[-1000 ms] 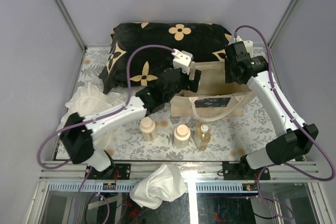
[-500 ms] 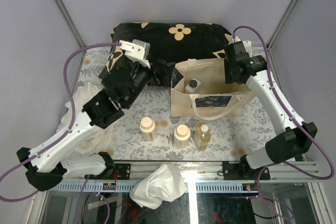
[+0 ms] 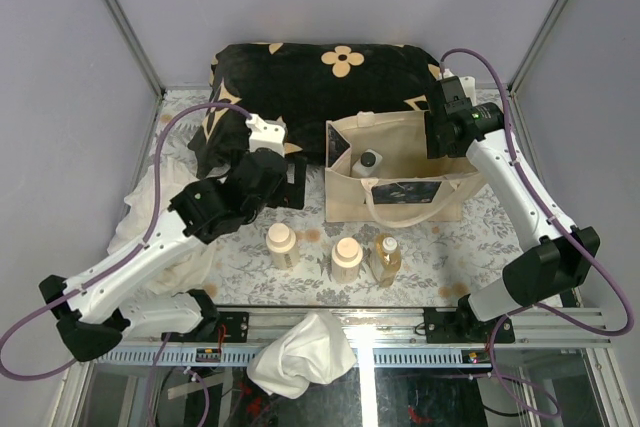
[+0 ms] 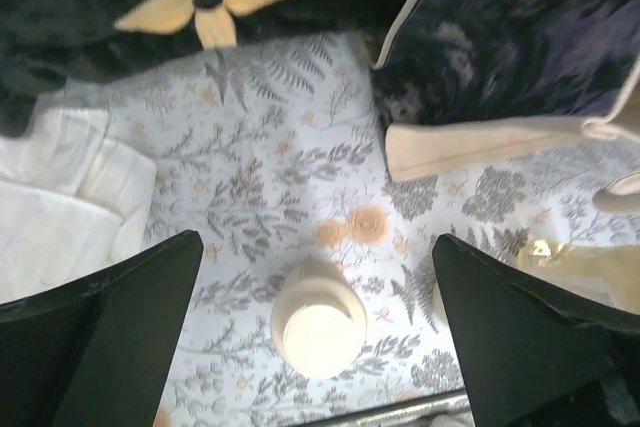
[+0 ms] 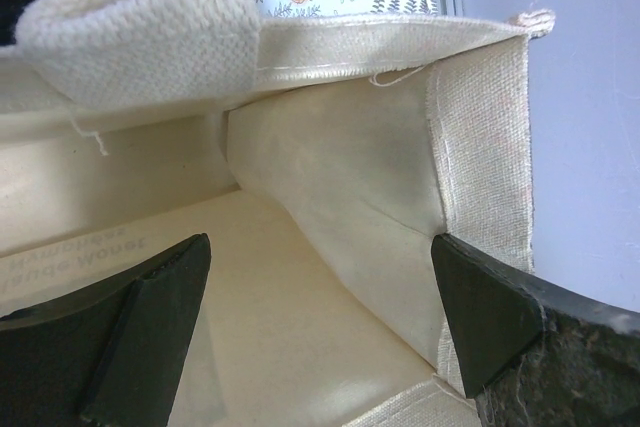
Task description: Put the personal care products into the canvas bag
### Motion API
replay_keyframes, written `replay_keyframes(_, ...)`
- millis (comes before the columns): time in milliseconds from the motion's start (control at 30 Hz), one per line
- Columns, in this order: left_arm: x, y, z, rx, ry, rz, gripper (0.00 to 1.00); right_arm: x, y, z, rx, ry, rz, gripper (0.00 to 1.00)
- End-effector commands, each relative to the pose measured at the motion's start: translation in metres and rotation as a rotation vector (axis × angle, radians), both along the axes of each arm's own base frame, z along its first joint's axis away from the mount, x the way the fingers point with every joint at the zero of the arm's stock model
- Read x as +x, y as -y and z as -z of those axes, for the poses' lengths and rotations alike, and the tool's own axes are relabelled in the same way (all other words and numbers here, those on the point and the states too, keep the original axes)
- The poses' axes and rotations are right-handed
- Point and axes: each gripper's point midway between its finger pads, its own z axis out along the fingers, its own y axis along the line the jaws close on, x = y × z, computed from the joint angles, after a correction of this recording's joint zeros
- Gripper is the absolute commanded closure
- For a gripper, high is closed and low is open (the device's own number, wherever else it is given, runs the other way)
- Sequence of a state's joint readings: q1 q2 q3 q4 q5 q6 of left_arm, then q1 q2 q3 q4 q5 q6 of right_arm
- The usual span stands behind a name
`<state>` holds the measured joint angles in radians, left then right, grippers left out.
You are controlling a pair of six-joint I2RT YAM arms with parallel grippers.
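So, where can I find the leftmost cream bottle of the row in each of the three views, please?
Top external: the cream bottle stands leftmost in the row of three, in front of the canvas bag.
Left wrist: bottom centre, seen from above; a corner of the canvas bag is at the right.
Right wrist: not in it; mostly the bag's inside shows.
Shared landmark: the canvas bag, present in all three views.

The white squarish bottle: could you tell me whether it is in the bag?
In: the white squarish bottle lies inside the canvas bag.
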<state>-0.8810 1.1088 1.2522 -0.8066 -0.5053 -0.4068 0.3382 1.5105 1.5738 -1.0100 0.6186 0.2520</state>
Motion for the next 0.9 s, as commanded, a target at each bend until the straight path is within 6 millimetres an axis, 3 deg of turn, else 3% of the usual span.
replay_keyframes(0,-0.021,-0.011,0.03,0.067,-0.175,-0.035,0.0,0.007,0.001,-0.015,0.002,0.036,-0.004,0.01)
replay_keyframes(300,-0.049,-0.008,0.082,0.054,-0.367,-0.019,0.0,0.006,0.001,-0.016,0.002,0.036,-0.012,0.01)
replay_keyframes(867,-0.059,0.007,0.153,0.051,-0.492,-0.002,0.0,0.002,0.0,-0.018,0.021,0.044,-0.019,0.01)
